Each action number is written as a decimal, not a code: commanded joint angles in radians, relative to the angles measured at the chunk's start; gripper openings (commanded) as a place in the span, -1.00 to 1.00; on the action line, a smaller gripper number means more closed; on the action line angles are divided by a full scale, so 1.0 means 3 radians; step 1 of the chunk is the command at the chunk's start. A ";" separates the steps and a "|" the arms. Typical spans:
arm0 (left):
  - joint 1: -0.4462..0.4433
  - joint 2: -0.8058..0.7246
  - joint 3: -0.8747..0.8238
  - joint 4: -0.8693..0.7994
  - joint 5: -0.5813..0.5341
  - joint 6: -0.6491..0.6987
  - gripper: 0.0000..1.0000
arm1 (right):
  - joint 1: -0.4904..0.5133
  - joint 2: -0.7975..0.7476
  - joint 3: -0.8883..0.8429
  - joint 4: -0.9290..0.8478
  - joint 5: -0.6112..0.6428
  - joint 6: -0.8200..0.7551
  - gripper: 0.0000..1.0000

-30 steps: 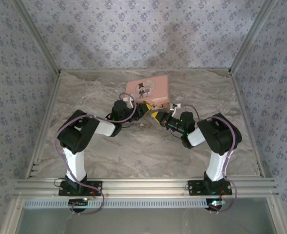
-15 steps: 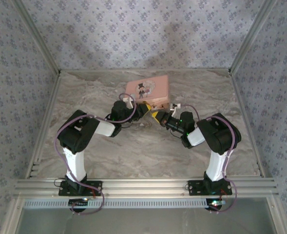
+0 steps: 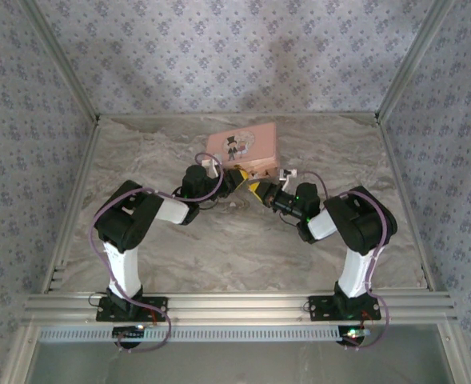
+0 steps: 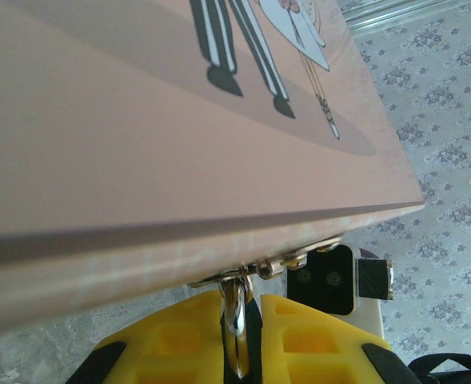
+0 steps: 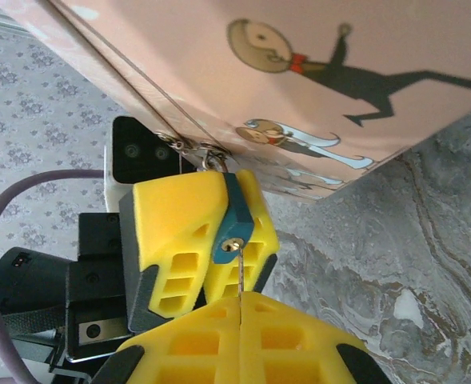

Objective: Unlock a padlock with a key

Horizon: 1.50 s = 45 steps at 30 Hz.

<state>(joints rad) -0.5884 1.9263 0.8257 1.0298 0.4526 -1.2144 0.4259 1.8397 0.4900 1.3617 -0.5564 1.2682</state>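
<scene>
Marbled tabletop (image 3: 219, 248) bears pink tin (image 3: 243, 146) (fingers (image 5: 175, 232) clamp padlock (image 5: 237, 218) and key (image 5: 241, 276)).

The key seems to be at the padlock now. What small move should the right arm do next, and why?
Probably roll the right gripper gently to turn the key. It is pinched in the jaws, its tip at the keyhole of the padlock, which the left gripper clamps beside the pink tin. How deep the key sits I cannot tell.

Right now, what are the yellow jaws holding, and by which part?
Left jaws pinch the padlock by its body, where it hangs from the pink tin. Right jaws grip the key by its back end, tip at the keyhole.
</scene>
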 commanded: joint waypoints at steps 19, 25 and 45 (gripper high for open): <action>0.0003 -0.0011 -0.0013 0.0376 0.0134 -0.0063 -1.00 | 0.0004 -0.0093 0.0085 0.0106 0.0082 0.0012 -1.00; 0.0012 0.0001 -0.0018 0.0387 0.0119 -0.0066 -1.00 | 0.0016 -0.0119 0.0085 0.0100 0.0064 0.0012 -1.00; -0.0011 0.0021 0.0009 0.0494 0.0159 -0.0130 -1.00 | 0.0051 -0.0074 0.0140 0.0103 0.0196 0.0120 -1.00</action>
<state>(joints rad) -0.5827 1.9274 0.8162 1.0657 0.4591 -1.2289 0.4328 1.8263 0.4965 1.3617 -0.5365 1.2797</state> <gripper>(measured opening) 0.116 0.060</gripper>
